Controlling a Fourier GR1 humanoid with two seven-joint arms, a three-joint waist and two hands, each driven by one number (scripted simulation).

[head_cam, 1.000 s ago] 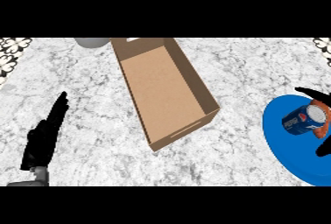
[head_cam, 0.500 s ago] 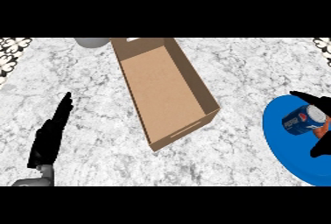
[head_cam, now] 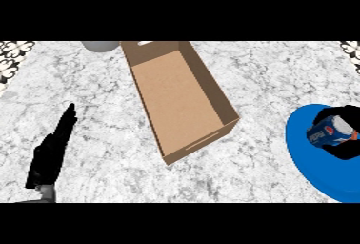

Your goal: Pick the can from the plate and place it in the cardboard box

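A blue, red and white can (head_cam: 329,131) lies on its side on the blue plate (head_cam: 309,162) at the right edge. My right hand (head_cam: 342,150) wraps round the can, with black fingers above and below it. An open cardboard box (head_cam: 180,97) with nothing in it stretches from the top centre toward the middle of the marble counter. My left hand (head_cam: 51,151) rests at the lower left with fingers straight, far from the box and the can.
A grey round object (head_cam: 100,45) peeks in at the top edge, left of the box. Patterned trim (head_cam: 14,51) shows at the upper corners. Bare marble lies between the box and the plate.
My right hand has closed in around the can on the plate, its fingers now curling over it. The left hand has stayed nearly in place.
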